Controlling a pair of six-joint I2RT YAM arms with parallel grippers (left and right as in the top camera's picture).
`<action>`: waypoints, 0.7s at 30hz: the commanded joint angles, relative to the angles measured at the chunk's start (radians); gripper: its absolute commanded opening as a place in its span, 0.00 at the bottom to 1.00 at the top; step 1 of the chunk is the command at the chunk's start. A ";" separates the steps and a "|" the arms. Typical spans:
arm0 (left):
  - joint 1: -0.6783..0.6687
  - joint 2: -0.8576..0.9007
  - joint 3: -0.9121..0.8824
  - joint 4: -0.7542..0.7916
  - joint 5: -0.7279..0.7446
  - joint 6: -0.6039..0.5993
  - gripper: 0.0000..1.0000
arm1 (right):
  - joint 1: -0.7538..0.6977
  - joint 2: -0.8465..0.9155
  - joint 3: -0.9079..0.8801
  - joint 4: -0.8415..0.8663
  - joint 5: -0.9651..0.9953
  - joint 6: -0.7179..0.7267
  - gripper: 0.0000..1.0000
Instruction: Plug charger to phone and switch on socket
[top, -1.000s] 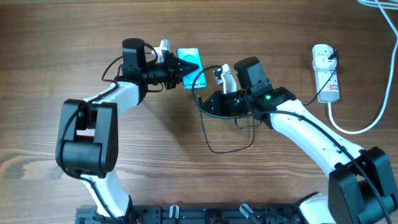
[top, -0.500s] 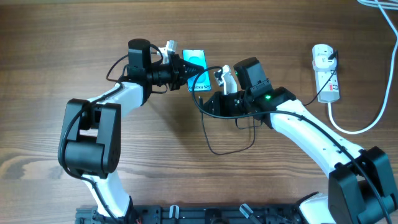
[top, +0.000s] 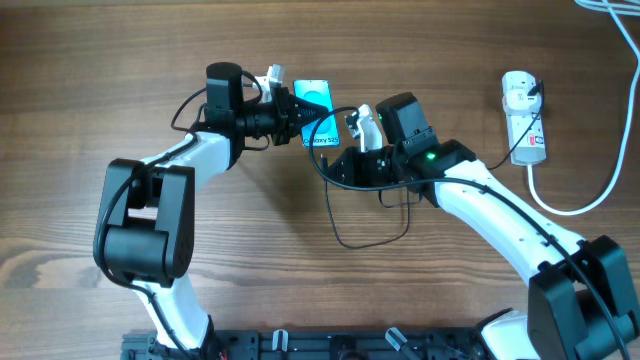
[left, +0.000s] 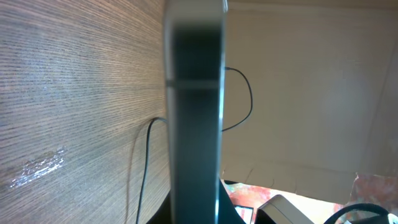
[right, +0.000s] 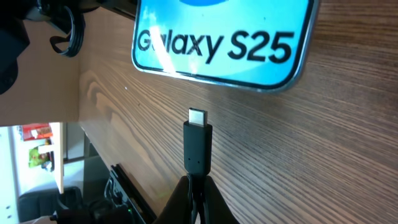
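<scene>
At right end effector, clamped tight on charger, tip just short of phone at its lettered end, shown so from right wrist and overhead. At left end effector, closed on phone, seen edge-on from left wrist. Farther right on bench, well apart: socket.

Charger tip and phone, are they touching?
Apart. The right wrist view shows a clear gap between the charger tip and the phone.
</scene>
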 joint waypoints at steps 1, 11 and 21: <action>0.001 0.003 0.019 -0.003 0.035 0.034 0.04 | -0.002 -0.028 0.006 0.006 0.017 -0.023 0.05; 0.000 0.003 0.019 -0.006 0.036 0.033 0.04 | -0.002 -0.028 0.014 0.006 0.032 -0.045 0.05; 0.001 0.003 0.019 -0.005 0.053 0.030 0.04 | 0.010 -0.028 0.064 -0.077 0.071 -0.088 0.05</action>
